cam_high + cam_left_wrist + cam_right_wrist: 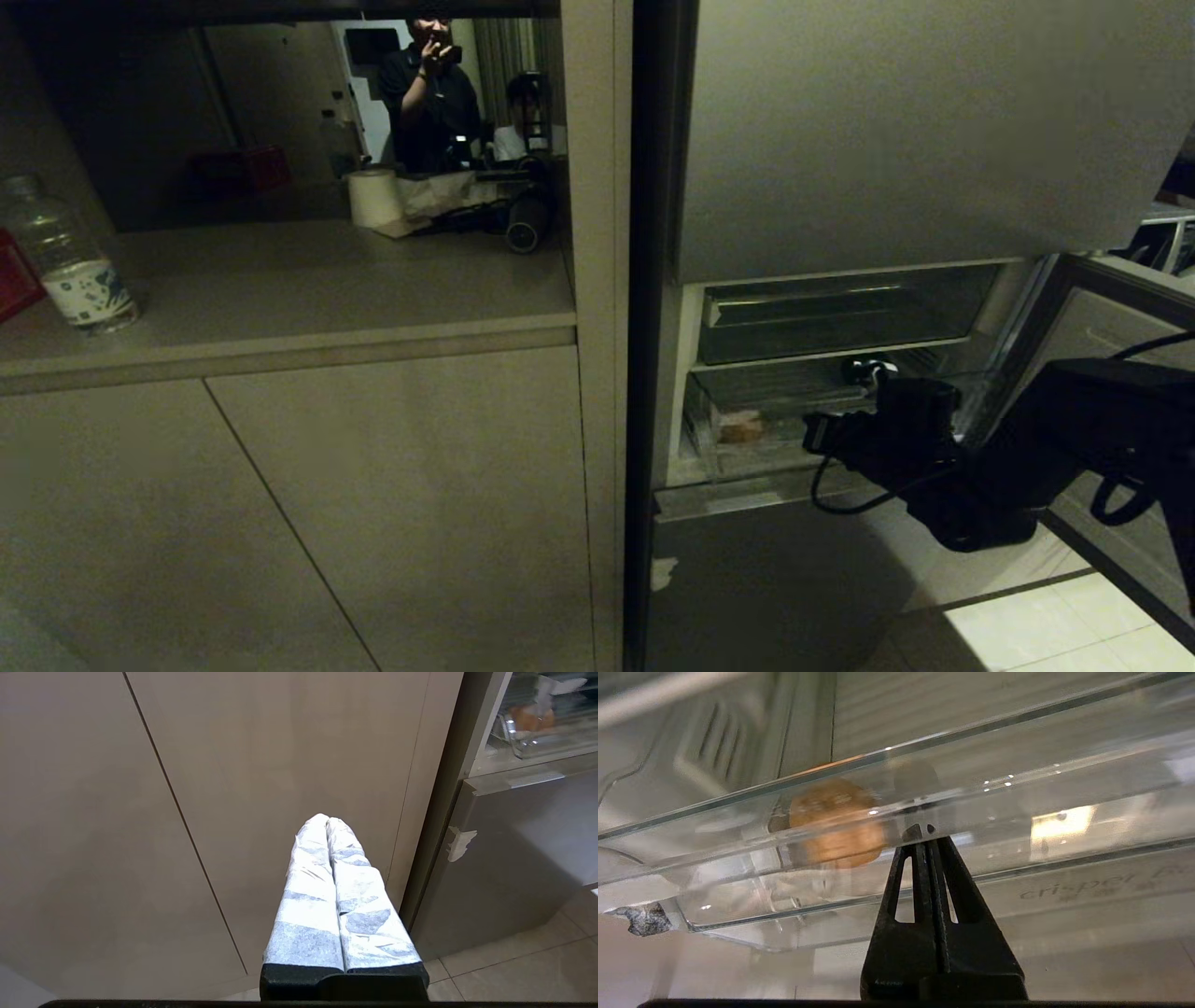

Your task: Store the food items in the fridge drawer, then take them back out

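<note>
Here the right end effector (924, 833) is squeezed shut with nothing in it, its tips right up at the clear front lip of the fridge drawer (1017, 826), most likely so it can hook or push the drawer. The orange bread piece (833, 823) sits inside the drawer behind the clear wall, so it looks stored; the green piece cannot be seen. The left end effector (327, 821) is shut too, empty, parked by the cupboard doors (140, 812).

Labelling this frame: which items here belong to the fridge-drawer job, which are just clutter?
Job: fridge drawer; orange-tan food item inside it; right gripper, shut, at its clear front lip.
Clutter: water bottle; paper roll; left gripper, shut, by the cabinet doors.
</note>
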